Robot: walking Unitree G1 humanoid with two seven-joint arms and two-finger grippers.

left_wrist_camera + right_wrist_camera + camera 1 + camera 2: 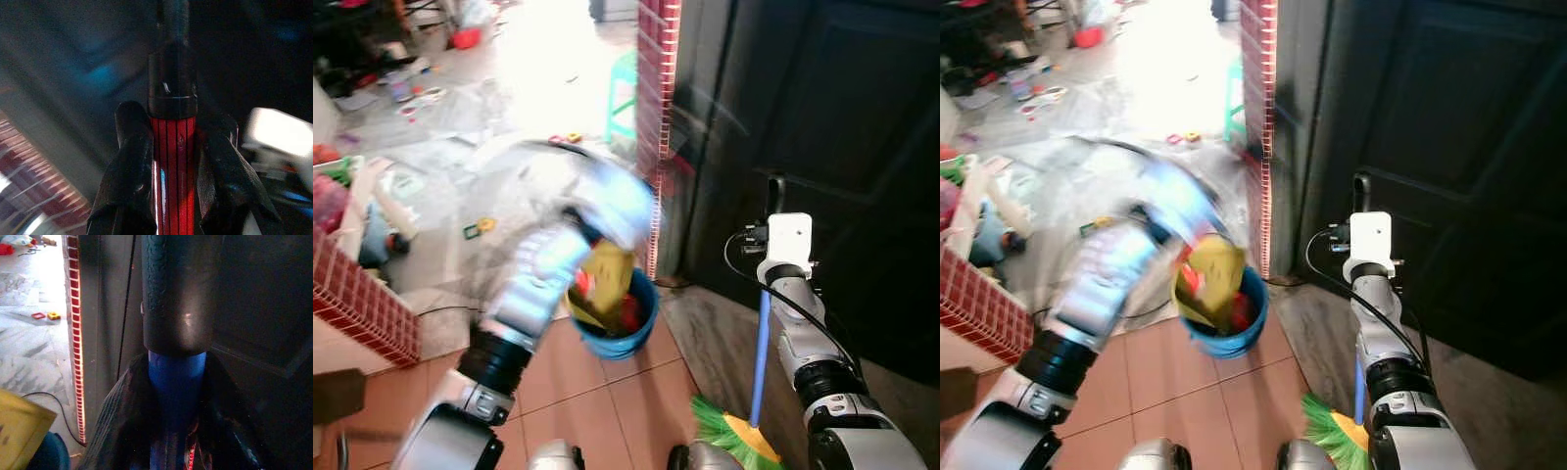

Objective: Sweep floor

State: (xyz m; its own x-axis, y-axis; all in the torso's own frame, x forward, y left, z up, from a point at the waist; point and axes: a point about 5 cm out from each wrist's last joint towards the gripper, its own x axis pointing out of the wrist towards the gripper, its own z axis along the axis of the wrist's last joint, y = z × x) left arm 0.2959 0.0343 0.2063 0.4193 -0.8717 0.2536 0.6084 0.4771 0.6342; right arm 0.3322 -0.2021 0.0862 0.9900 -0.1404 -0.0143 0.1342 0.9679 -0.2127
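Two tools are in hand, one per arm. At centre left of the head view, the left arm is stretched forward and blurred with motion, tipping a yellow dustpan [605, 277] over the blue bin [619, 333] on the tiles, apparently to empty sweepings into it. In the wrist view the left gripper [173, 161] has its black fingers [128, 161] closed around the dustpan's red ribbed handle [172, 166]. Beyond, toys litter the bright floor [460, 127] in the upper left. At lower right, the right arm stands bent and nearly upright beside the dark door [842, 147], parking the broom out of the way. The right gripper [176, 431] clamps the blue broom handle [761, 357], its green bristles [717, 423] resting low on the floor.
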